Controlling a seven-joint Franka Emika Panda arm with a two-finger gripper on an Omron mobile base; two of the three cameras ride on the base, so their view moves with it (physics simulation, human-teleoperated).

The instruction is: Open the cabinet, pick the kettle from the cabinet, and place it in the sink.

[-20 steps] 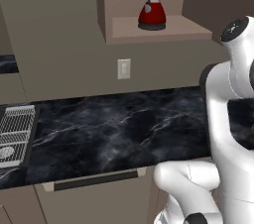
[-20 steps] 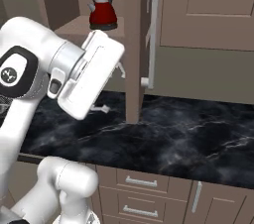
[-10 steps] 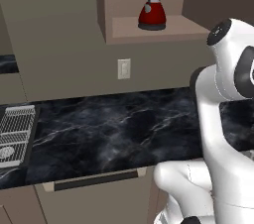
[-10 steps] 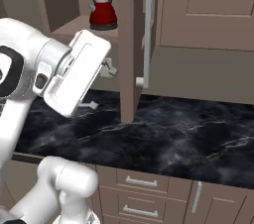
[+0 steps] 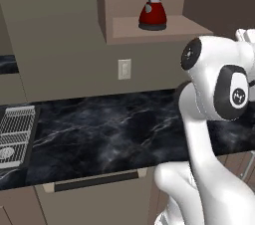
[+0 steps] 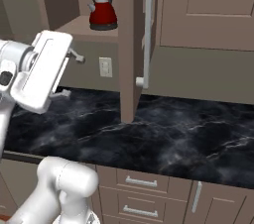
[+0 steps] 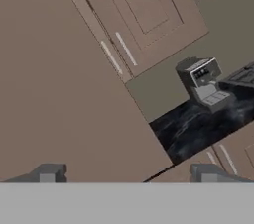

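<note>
**Door open, kettle not yet reached: watch the door edge**

Dark marbled counter [image 6: 188, 139] runs under the brown wall units, with a pale wall switch [image 5: 124, 68] above it and a silver wire rack [image 5: 15, 129] at the far left in the left base view. The cabinet [image 6: 128, 44] stands open; its door is swung out edge-on towards you in the right base view, the silver bar handle [image 6: 145, 29] on its outer face.

The gripper [image 7: 128, 174] is spread wide and holds nothing. In the hand view its tips point at a flat brown panel, not at the kettle.

Risks, as you judge the reach:
- The open door sits to the right of hand and shelf opening; a straight swing could clip the door edge or handle and knock the door back.
- The arm must turn and rise; the shelf lip could catch the fingers.
- A glossy dome may slip; the loop handle looks the safer hold.

The kettle [image 5: 153, 14]: small, glossy red, dark base band, tall black arched loop, standing upright on the open shelf, near its front edge, well apart from the gripper.
</note>
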